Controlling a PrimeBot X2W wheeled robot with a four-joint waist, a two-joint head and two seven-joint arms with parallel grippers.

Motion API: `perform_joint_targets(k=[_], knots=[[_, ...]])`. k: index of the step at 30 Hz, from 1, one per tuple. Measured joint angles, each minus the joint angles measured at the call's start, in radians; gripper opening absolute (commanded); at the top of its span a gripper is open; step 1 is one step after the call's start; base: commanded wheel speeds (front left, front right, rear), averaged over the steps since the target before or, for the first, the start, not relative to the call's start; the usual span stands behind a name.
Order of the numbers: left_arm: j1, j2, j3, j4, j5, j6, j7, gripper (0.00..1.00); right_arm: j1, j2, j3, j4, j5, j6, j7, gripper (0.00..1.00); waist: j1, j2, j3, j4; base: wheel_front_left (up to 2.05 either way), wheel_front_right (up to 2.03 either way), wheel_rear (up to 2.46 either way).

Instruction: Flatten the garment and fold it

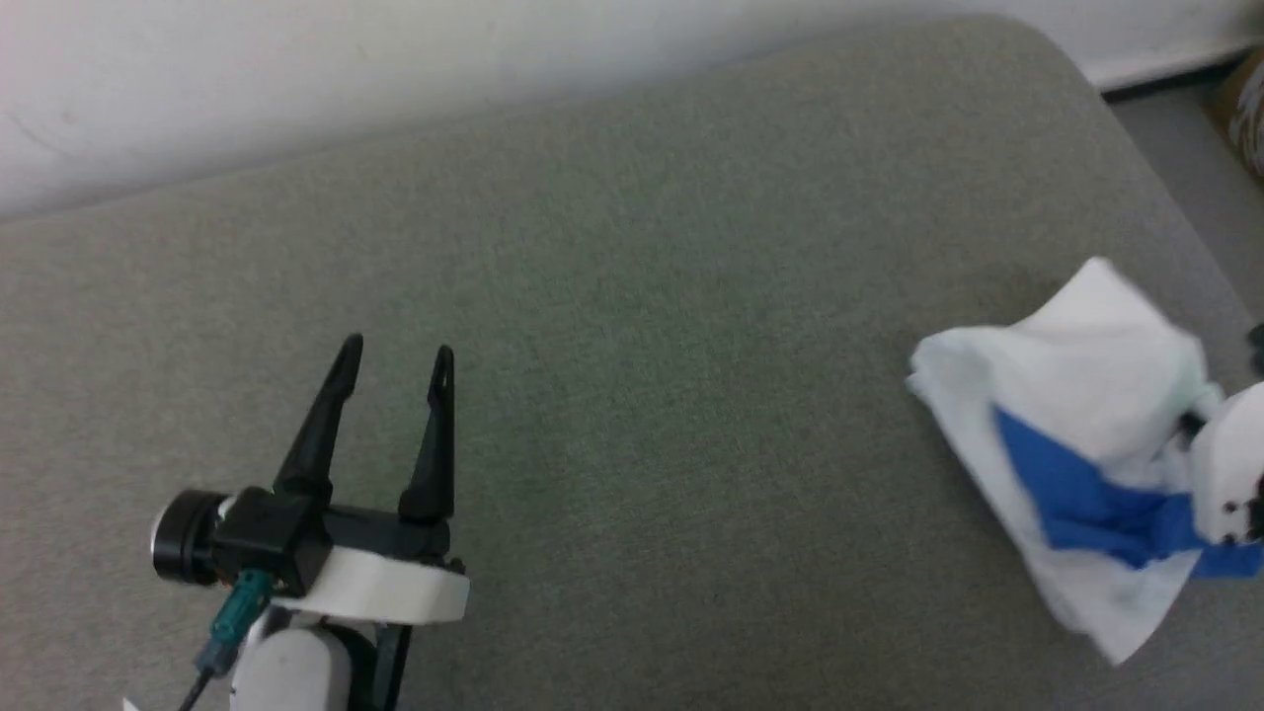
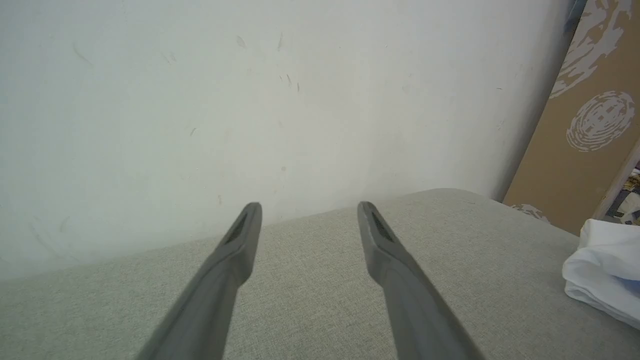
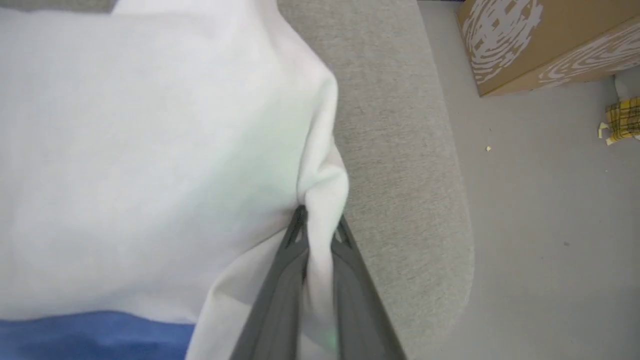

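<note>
The garment [image 1: 1076, 395], white with a blue sleeve showing, is bunched up at the right side of the grey cushioned surface [image 1: 642, 326]. In the right wrist view my right gripper [image 3: 319, 227] is shut on a pinched fold of the garment's [image 3: 150, 150] white cloth, which hangs lifted from the fingers. A white corner of the garment [image 2: 607, 270] shows in the left wrist view. My left gripper [image 1: 395, 357] stands open at the lower left, far from the cloth, with nothing between its fingers [image 2: 240, 235].
A white wall [image 1: 395, 79] runs behind the surface. The surface's rounded right edge [image 3: 450, 210] drops to a grey floor [image 3: 550, 225]. A brown cardboard box [image 3: 540, 40] with white prints stands on the floor, and a small yellow checked item [image 3: 620, 125] lies near it.
</note>
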Motion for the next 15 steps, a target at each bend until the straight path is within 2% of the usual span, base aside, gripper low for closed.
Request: perform_joint_targets(k=[4, 8, 9, 10, 11, 15], knots=[[-0.05, 0.012, -0.008, 0.001, 0.002, -0.008, 0.0, 1.0, -0.07, -0.019, -0.086, 0.108, -0.033, 0.0, -0.119, 0.0, 0.0002, 0.0, 0.078, -0.012, 0.0, 0.0, 0.0], [-0.062, 0.015, -0.013, 0.01, 0.002, -0.009, 0.0, 1.0, -0.117, 0.002, -0.162, 0.188, -0.064, 0.0, -0.23, 0.0, 0.0002, 0.0, 0.141, -0.017, 0.0, 0.0, 0.0], [-0.064, 0.016, -0.013, 0.014, 0.002, -0.009, 0.0, 1.0, -0.125, 0.01, -0.173, 0.204, -0.071, 0.0, -0.263, 0.08, 0.0002, 0.0, 0.154, -0.017, 0.0, 0.0, 0.0], [-0.066, 0.016, -0.014, 0.018, 0.002, -0.009, 0.0, 1.0, -0.132, 0.017, -0.178, 0.224, -0.073, 0.0, -0.293, 0.51, 0.0002, 0.0, 0.164, -0.017, 0.0, 0.0, 0.0], [-0.067, 0.016, -0.015, 0.022, 0.002, -0.009, 0.0, 1.0, -0.137, 0.023, -0.179, 0.24, -0.078, 0.0, -0.327, 1.0, 0.0002, 0.0, 0.174, -0.017, 0.0, 0.0, 0.0], [-0.068, 0.012, -0.019, 0.039, 0.0, -0.009, 0.0, 1.0, -0.138, 0.05, -0.213, 0.294, -0.133, 0.0, -0.443, 1.0, 0.0001, 0.0, 0.18, -0.012, 0.0, 0.0, 0.0]])
